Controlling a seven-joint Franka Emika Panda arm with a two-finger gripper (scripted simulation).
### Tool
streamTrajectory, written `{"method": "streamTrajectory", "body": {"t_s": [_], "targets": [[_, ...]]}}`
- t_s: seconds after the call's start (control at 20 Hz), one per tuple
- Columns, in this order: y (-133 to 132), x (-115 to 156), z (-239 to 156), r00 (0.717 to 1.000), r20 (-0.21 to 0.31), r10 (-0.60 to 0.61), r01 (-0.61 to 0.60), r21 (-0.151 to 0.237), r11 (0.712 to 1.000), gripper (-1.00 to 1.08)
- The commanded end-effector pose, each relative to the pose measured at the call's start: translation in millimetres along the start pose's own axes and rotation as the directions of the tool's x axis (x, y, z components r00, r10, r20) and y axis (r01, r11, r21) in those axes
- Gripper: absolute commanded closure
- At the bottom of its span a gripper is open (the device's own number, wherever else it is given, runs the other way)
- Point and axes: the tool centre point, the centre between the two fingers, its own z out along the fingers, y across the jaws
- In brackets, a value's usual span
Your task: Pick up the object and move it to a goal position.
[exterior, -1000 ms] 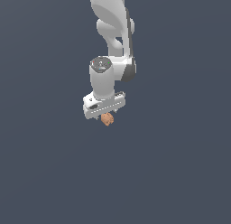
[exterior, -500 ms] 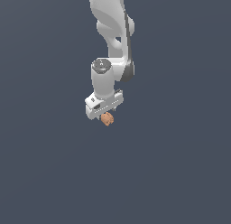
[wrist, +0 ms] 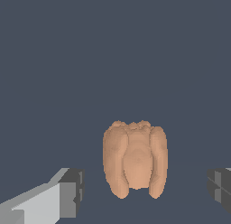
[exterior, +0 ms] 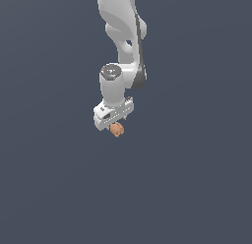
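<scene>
Both fingers (wrist: 72,193) clear object (wrist: 135,164).

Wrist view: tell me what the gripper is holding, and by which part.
Nothing is held. The gripper is open, its fingers standing apart from both sides of the orange-brown object, with gaps showing.

Simulated test scene, no real room, flat uniform dark slate-grey backdrop (exterior: 197,189) on all sides, no furniture, walls or horizon, smooth untextured white robot arm (exterior: 120,41), blocky rendered shading, faceted low-polygon surfaces in wrist view
</scene>
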Motion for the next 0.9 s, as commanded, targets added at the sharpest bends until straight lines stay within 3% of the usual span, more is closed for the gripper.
{"method": "streamTrajectory", "body": {"t_s": [0.0, 0.75, 0.8, 0.85], "targets": [[0, 0, 3, 1.000, 0.000, 0.000, 0.000, 0.000, 1.000, -0.92], [-1, -1, 50, 1.000, 0.000, -0.005, 0.005, 0.000, 1.000, -0.92], [-1, -1, 50, 1.000, 0.000, -0.005, 0.005, 0.000, 1.000, 1.08], [-1, -1, 50, 1.000, 0.000, -0.005, 0.005, 0.000, 1.000, 1.08]]}}
